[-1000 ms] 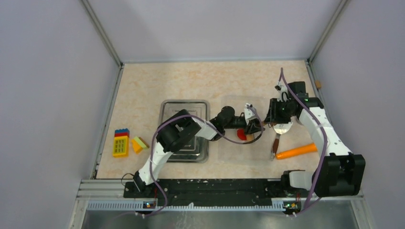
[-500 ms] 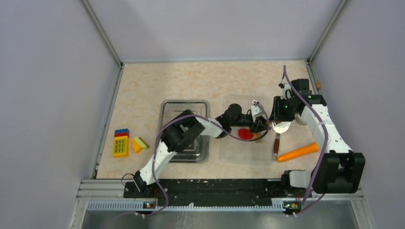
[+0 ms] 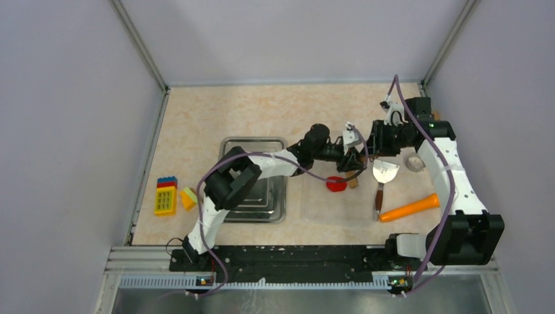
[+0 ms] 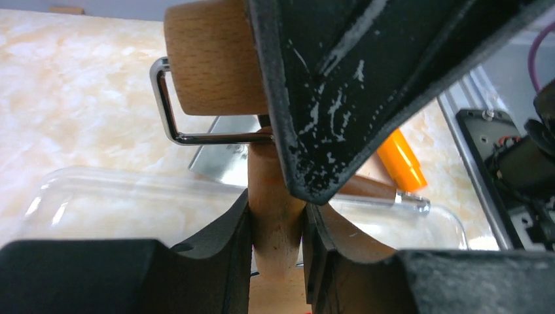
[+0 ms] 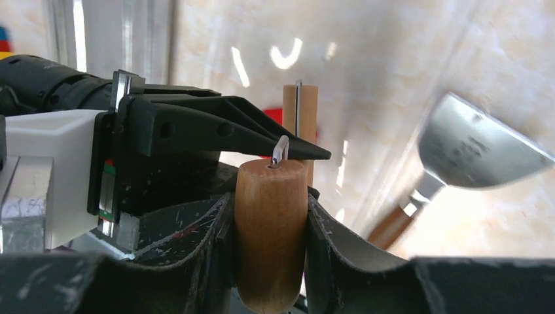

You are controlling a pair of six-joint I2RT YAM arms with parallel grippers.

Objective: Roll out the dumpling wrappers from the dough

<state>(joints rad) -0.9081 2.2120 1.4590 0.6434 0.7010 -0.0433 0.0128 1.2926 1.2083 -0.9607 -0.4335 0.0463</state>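
Note:
A small wooden roller with a metal bracket is held by both arms above the clear mat [image 3: 327,208]. My left gripper [image 3: 354,161] [image 4: 276,222] is shut on its thin wooden handle [image 4: 275,219]. The thick roller barrel [image 4: 213,65] shows above it. My right gripper [image 3: 370,145] [image 5: 269,229] is shut on that barrel [image 5: 271,209], facing the left gripper. A flat, roundish bright red dough piece [image 3: 337,184] lies on the mat just in front of the grippers, uncovered. I cannot tell whether it is a neat round dumpling wrapper.
A metal spatula [image 3: 384,174] [image 5: 474,147] lies at the mat's right edge, with an orange carrot [image 3: 407,208] [image 4: 400,160] beyond it. A steel tray [image 3: 254,145] sits left of the mat. Toy blocks [image 3: 167,195] lie far left, and a tape roll [image 3: 414,162] lies under the right arm.
Both grippers, still holding the roller, have moved toward the back of the table and up. The red dough, partly covered before, now lies in the open.

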